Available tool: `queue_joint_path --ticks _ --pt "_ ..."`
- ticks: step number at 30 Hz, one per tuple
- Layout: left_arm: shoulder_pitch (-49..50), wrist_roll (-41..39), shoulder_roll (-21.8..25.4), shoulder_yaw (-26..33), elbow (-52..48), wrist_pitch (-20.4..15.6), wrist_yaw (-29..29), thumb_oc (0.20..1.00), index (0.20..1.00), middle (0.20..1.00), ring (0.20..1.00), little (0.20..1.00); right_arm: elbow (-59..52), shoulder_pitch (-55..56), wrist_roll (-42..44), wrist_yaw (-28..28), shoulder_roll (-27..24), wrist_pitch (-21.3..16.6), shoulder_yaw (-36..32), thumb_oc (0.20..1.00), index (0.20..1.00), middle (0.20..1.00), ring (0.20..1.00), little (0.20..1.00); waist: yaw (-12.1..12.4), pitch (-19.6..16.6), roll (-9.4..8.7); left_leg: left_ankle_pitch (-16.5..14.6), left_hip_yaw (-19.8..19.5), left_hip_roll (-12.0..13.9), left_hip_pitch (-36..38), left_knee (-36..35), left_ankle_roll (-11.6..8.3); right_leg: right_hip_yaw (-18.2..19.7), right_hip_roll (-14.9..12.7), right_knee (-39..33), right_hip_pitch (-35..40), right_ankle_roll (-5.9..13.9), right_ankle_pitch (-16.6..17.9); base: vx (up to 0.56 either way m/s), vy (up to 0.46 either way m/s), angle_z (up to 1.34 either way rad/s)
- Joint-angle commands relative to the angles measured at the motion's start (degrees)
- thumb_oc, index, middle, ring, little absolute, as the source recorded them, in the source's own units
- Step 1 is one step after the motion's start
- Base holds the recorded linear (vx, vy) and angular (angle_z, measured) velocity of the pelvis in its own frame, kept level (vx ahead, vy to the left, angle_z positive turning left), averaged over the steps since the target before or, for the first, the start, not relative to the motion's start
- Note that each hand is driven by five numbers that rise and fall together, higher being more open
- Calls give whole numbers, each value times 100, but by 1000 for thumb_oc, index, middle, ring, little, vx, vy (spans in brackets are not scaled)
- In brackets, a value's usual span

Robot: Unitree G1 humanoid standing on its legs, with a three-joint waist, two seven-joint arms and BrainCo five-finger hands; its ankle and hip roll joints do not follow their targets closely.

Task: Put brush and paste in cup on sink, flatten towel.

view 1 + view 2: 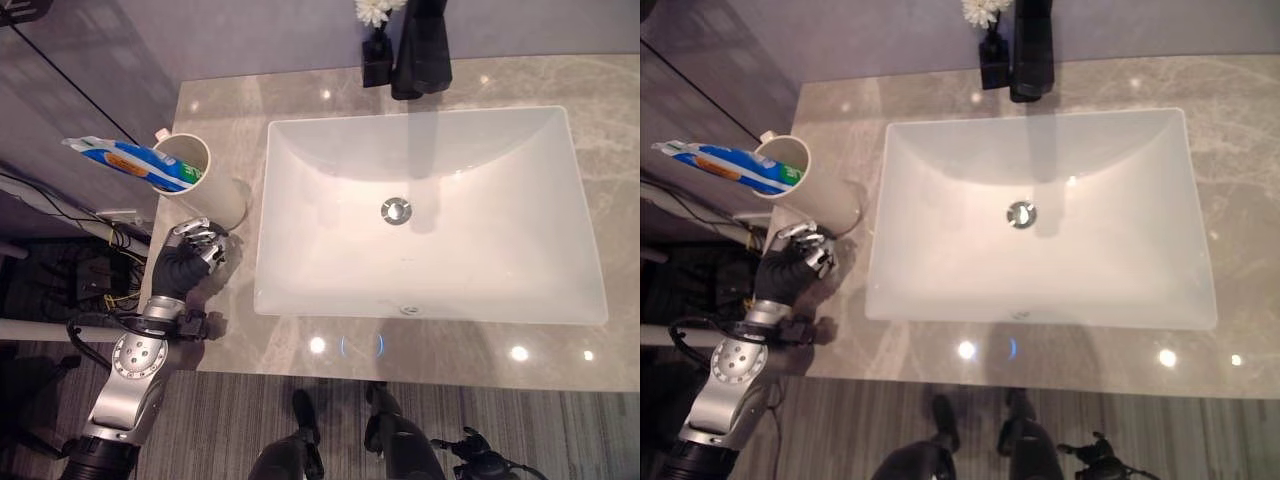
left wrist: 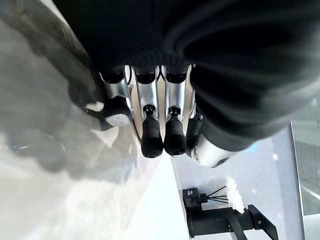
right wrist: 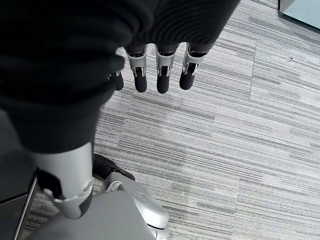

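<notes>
Cup: a white cup stands on the grey marble counter just left of the sink, near the counter's left edge; its mouth tilts toward the left.
Cup contents: a blue-and-white toothpaste tube rests in the cup, its long end sticking out over the rim to the left, past the counter edge; something small and pale pink shows at the far rim, too small to tell what it is.
Sink: a white rectangular basin with a round metal drain; nothing lies in it.
Behind the sink: a black faucet; beside it a small black vase with a white flower.
Left hand: the left hand rests on the counter just in front of the cup, apart from it; fingers closed, grasping nothing.
Left wrist view: fingers curled above the marble; faucet, vase and flower seen beyond.
Right hand: the right hand hangs over a grey striped floor; fingers loose, released.
</notes>
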Motion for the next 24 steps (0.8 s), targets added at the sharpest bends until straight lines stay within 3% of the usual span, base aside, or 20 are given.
queue_joint_path --ticks 1,24 --pt "-110 248 -47 206 205 -218 254 200 200 200 200 200 48 -13 54 -85 120 10 133 1000 1000 1000 1000 1000 -62 5 -147 457 -196 377 -145 19 -432 306 -230 2 558 411 -411 0 0 0" --pt "-967 934 112 219 1322 -228 936 200 200 200 200 200 55 39 70 -156 142 -35 203 1000 1000 1000 1000 1000 -231 -92 -285 452 -106 429 -189 19 -458 363 -177 2 446 415 -354 1 0 -2"
